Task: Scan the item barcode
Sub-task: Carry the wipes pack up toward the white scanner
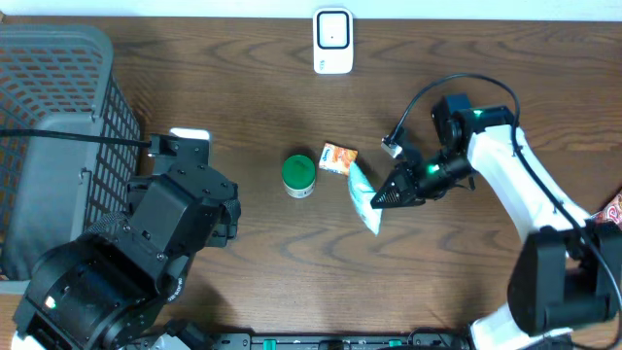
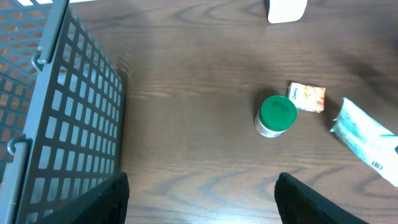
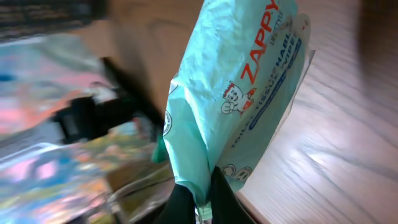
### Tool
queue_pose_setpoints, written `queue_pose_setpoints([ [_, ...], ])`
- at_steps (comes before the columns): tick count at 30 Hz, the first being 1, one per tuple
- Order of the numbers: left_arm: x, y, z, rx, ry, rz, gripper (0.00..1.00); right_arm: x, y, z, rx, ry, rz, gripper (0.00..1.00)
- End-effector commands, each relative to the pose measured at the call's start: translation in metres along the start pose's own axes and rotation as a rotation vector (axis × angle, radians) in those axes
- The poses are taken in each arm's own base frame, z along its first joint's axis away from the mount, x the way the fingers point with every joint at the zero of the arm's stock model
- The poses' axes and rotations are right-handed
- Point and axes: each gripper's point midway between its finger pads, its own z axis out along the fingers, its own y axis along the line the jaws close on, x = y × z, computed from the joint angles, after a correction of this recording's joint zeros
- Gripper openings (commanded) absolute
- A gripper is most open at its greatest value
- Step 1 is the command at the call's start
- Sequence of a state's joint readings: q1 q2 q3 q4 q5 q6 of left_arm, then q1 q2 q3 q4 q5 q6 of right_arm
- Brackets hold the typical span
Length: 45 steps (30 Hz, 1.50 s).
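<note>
My right gripper (image 3: 202,200) is shut on one end of a teal wipes packet (image 3: 236,93) with "ZAPPY" printed on it. In the overhead view that packet (image 1: 363,194) hangs at an angle just above the table's centre, with the right gripper (image 1: 391,197) on its right side. A small barcode shows near the packet's edge in the left wrist view, on the packet (image 2: 364,140). The white scanner (image 1: 332,41) stands at the table's far edge. My left gripper (image 2: 202,205) is open over bare wood, with nothing between its fingers.
A green-lidded jar (image 1: 298,175) and a small orange packet (image 1: 338,157) lie just left of the wipes. A grey plastic basket (image 1: 58,146) fills the left side. Red packaging (image 1: 612,209) shows at the right edge.
</note>
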State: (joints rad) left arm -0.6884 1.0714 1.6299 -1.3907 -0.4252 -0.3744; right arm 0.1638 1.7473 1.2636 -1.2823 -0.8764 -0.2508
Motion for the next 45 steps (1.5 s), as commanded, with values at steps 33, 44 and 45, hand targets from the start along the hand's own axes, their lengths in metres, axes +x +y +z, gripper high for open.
queue_pose_setpoints([
  [33, -0.002, 0.004, -0.002, -0.012, -0.01, -0.017, 0.75, -0.054, 0.032, -0.009, -0.408, -0.224, -0.258, 0.02],
  [44, -0.002, 0.004, -0.002, -0.012, -0.01, -0.017, 0.75, -0.143, -0.002, -0.028, 0.179, -0.348, -0.303, 0.01],
  [45, -0.002, 0.004, -0.002, -0.012, -0.01, -0.018, 0.75, -0.151, 0.001, -0.031, 0.208, -0.368, -0.333, 0.01],
])
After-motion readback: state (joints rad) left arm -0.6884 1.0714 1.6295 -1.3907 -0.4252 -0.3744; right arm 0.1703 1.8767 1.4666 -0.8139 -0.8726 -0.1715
